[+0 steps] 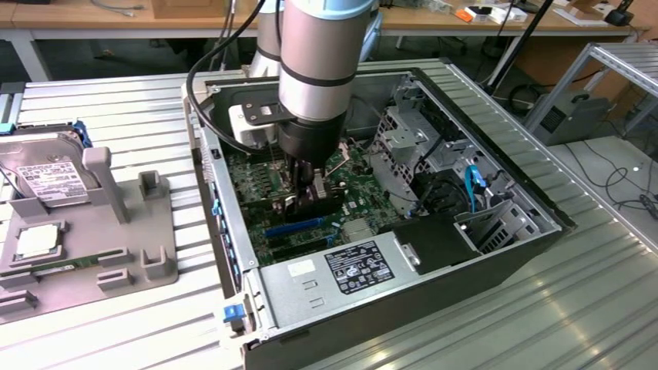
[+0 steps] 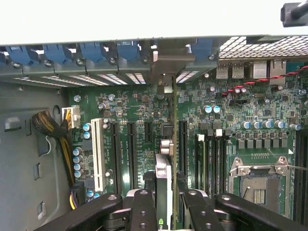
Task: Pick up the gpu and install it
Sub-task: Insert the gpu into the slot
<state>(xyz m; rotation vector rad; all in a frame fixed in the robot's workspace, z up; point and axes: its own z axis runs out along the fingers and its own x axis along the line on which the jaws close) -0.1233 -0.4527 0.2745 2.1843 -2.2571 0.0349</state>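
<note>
Gripper (image 2: 166,199) pinches the gpu (image 2: 164,168) edge-on, held upright over the motherboard (image 2: 231,125) inside the PC case (image 1: 494,270), bracket end near the rear slots. Risk: if card's edge sits off the slot (image 2: 183,144), pressing down could jam or bend it. Wrist view shows slot alignment; exterior view shows arm (image 1: 319,69) posture, plus hard drive (image 1: 46,181) on the surface (image 1: 134,324).

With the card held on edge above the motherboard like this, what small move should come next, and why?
Probably a slow, straight push down toward the motherboard. The tool is shut on the gpu, which stands on edge inside the open case, its bracket end near the rear slot openings. It appears to run parallel to the slots, so lowering seems more useful than shifting sideways. Whether it is already seated cannot be told.
</note>
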